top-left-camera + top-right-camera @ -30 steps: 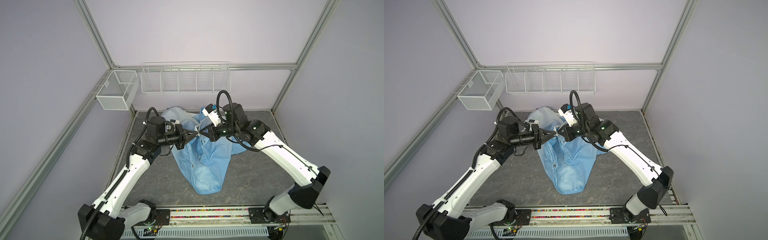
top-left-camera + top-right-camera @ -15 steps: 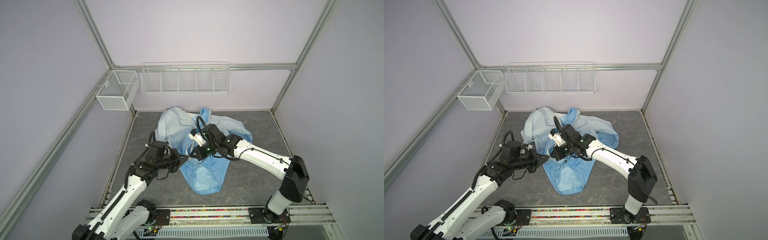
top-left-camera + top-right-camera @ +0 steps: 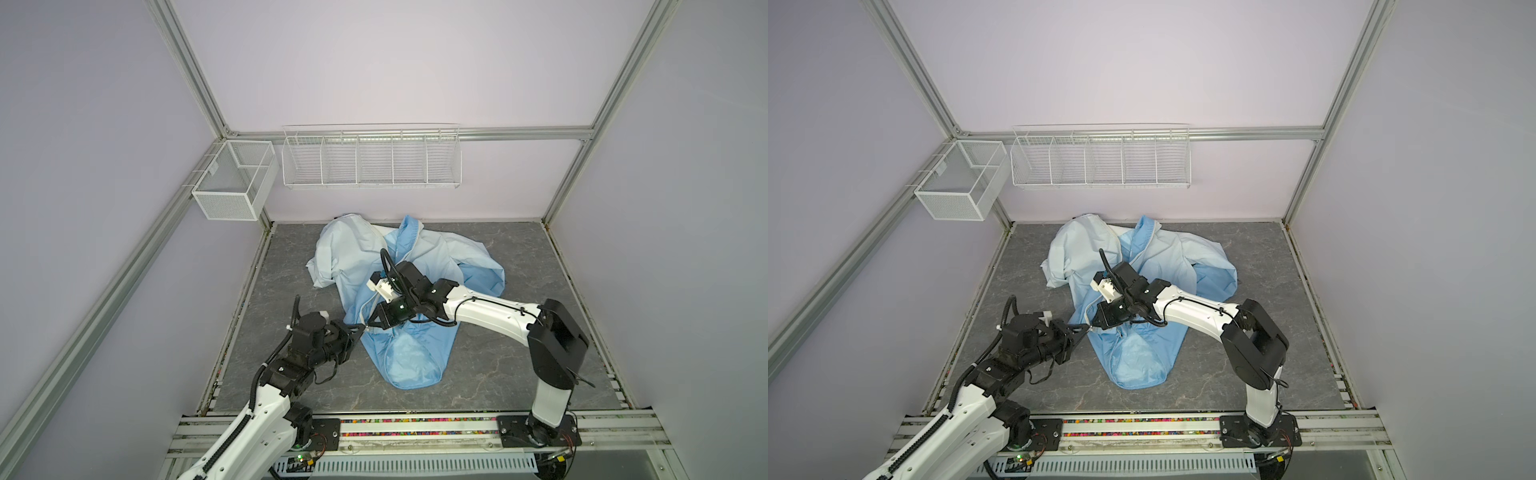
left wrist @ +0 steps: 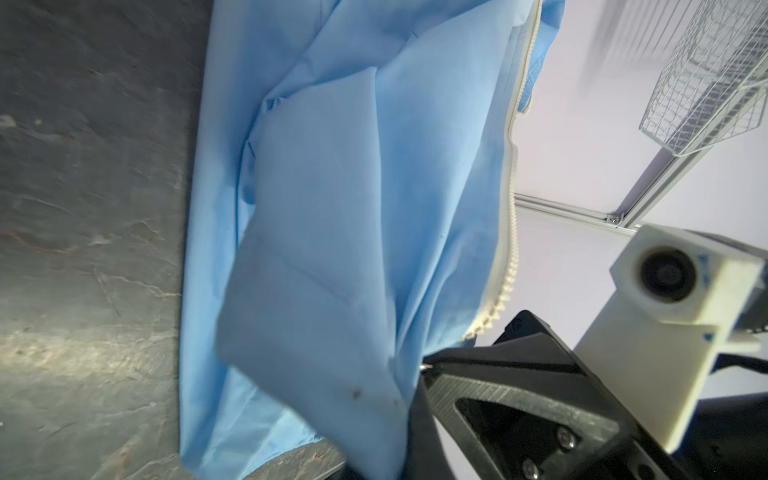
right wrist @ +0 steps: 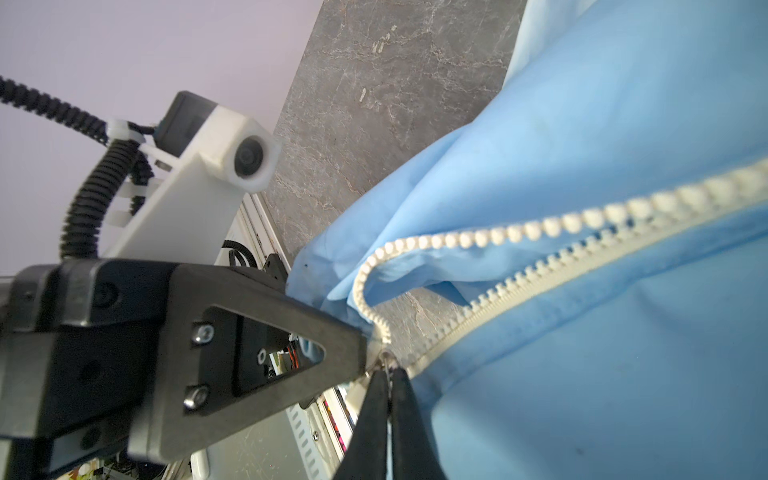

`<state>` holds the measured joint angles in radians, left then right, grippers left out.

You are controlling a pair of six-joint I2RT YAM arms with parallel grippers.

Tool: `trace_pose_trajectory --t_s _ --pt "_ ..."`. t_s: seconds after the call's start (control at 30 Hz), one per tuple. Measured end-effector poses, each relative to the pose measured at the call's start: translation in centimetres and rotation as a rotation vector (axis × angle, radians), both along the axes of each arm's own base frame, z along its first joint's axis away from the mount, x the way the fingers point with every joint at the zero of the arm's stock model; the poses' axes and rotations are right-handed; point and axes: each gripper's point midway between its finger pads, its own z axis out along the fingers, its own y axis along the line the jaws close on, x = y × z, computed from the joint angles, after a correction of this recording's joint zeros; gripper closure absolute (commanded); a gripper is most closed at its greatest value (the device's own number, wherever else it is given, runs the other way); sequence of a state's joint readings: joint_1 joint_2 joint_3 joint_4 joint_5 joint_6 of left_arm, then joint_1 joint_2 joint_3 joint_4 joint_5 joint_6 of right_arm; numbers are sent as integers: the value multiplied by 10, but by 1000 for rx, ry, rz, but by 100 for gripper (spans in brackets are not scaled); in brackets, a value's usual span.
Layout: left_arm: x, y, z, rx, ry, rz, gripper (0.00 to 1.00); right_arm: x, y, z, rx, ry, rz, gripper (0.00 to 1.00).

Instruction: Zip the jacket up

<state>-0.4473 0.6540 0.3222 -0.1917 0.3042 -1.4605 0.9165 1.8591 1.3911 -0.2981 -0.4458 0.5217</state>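
Grey stone-look tabletop carries the jacket, crumpled mid-table, hem twd you. On the back wall hangs a wire rack, w/ a mesh basket at the left corner; bare wire shows through both. L gripper & R gripper meet tip to tip, each pinched tight on the zipper low end, teeth rows apart.

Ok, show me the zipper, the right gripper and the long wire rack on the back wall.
zipper (image 5: 552, 224), right wrist view, on the loose row of white teeth.
right gripper (image 5: 388, 372), right wrist view, between its shut fingertips.
wire rack (image 3: 371, 166), in a top view, on its front wire wall.
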Motion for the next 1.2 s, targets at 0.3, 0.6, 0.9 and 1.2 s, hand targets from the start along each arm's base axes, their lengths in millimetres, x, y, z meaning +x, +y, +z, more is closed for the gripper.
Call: trace_pose_trajectory --t_s 0.3,0.6,0.9,1.2 --pt "-4 19 -36 24 88 117 68 7 -3 -12 -36 -15 -55 93" --pt "-16 20 -27 -49 114 177 60 8 -4 -17 -48 -22 -72 93" --pt "-31 30 0 -193 115 301 41 7 -6 -25 -54 -14 -95 92" --pt "-11 4 -34 -142 260 338 51 14 -3 -22 -46 -34 -143 93"
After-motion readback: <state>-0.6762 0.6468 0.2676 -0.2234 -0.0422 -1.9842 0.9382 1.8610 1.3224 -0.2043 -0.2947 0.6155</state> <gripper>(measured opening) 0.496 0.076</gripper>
